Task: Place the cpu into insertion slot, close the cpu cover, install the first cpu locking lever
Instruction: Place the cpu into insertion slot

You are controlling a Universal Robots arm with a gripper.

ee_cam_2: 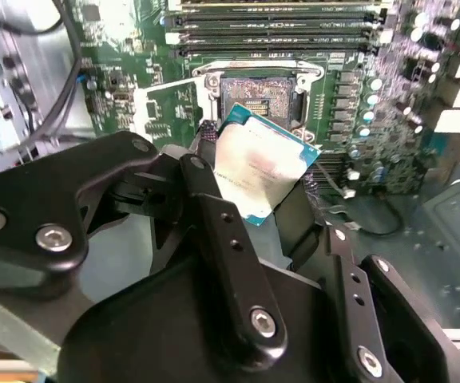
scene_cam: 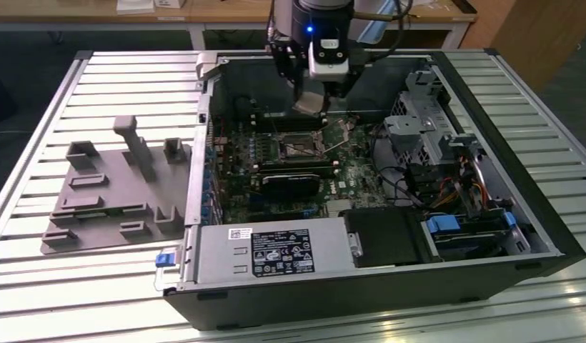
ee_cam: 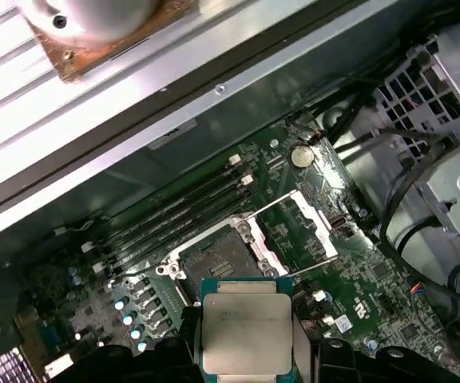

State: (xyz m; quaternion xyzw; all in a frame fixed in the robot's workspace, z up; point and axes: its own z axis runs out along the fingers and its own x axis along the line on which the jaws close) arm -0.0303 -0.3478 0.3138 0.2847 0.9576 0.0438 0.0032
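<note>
My gripper (scene_cam: 312, 106) hangs inside the open computer case, shut on the cpu (scene_cam: 310, 104), a flat square chip with a dull silver face. In both wrist views the cpu (ee_cam_2: 262, 167) (ee_cam: 246, 327) sits edge-gripped between the two black fingers (ee_cam_2: 204, 185), held above the green board and apart from it. The insertion slot (ee_cam_2: 258, 96) (ee_cam: 218, 259) (scene_cam: 298, 147) lies bare just beyond the chip, nothing in it. The cpu cover (ee_cam: 316, 223) (ee_cam_2: 201, 112) stands swung open beside the slot. A thin locking lever (ee_cam: 310, 271) is raised.
Long memory slots (ee_cam_2: 270, 24) run just past the socket. A black card (scene_cam: 293, 182) lies nearer the power supply (scene_cam: 274, 250). Cables and a drive cage (scene_cam: 436, 125) fill the exterior view's right. A grey fixture tray (scene_cam: 112, 193) rests on the slatted table outside the case.
</note>
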